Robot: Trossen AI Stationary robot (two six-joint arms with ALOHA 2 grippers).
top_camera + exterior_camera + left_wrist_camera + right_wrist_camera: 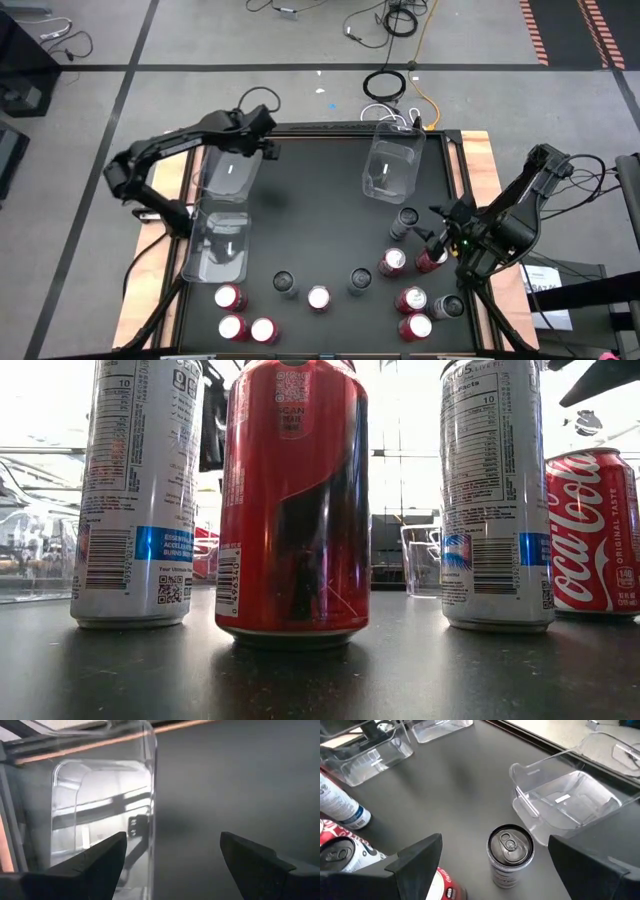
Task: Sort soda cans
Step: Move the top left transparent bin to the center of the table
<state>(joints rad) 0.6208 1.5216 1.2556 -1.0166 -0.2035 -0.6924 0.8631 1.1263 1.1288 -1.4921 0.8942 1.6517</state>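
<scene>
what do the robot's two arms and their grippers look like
Both are dark, almost black, jointed arms made of slim tube-like links with chunkier joint housings. The left arm has black cabling running along it; the right arm shows a small green light near its wrist. The left gripper and right gripper each have two broad, flat, matte dark fingers with angular wedge-shaped tips.

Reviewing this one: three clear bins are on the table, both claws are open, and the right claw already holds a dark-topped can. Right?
Not quite. The right claw holds nothing: the right wrist view shows the dark-topped can standing free on the table between its open fingers. The three clear bins and the open left claw are correct.
</scene>
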